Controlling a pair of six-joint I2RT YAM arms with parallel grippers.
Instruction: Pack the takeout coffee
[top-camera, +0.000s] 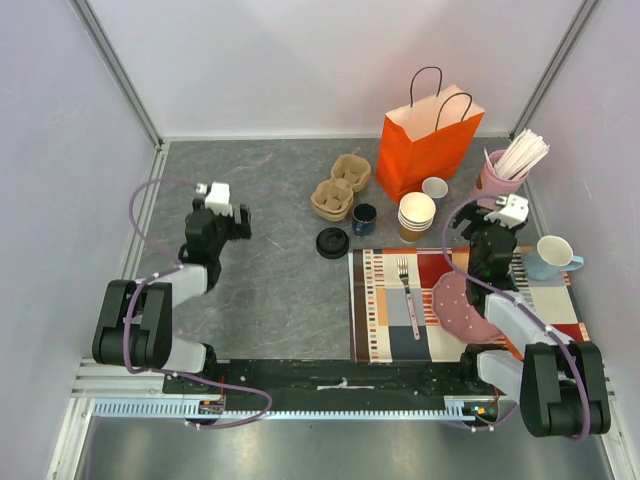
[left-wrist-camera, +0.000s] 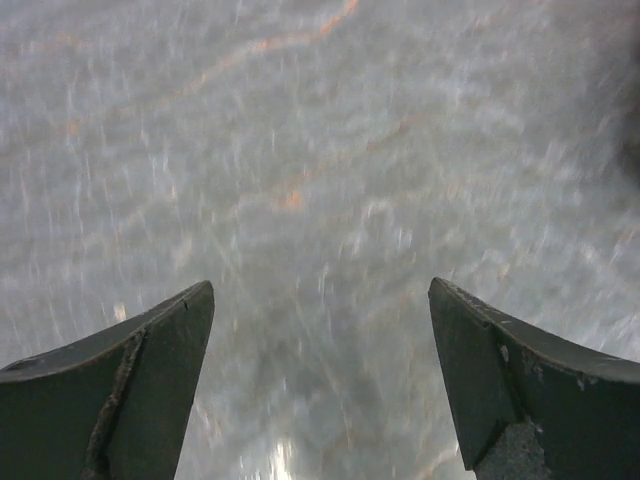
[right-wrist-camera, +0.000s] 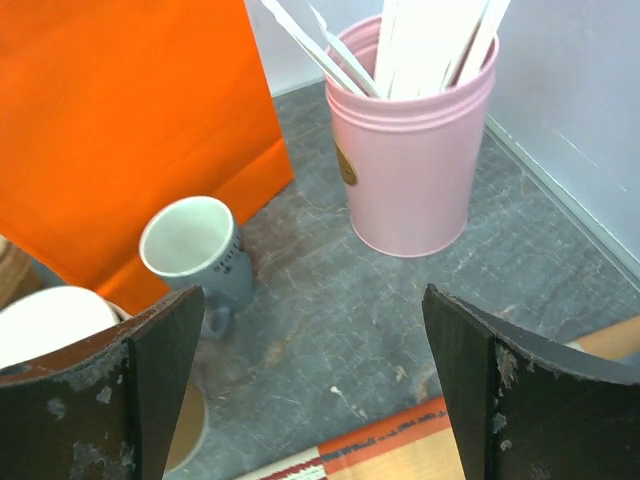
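Observation:
No brown kraft cup with a black lid shows in any view; the takeout coffee is not yet put together. A loose black lid lies on the grey table beside a small dark blue cup. A stack of lidless paper cups stands in front of the orange paper bag; the stack and the bag also show in the right wrist view. My left gripper is open and empty over bare table. My right gripper is open and empty, right of the cup stack.
Two cardboard cup carriers sit left of the bag. A small grey mug and a pink tin of straws stand by the bag. A striped placemat holds a fork and pink plate. A light blue mug stands far right.

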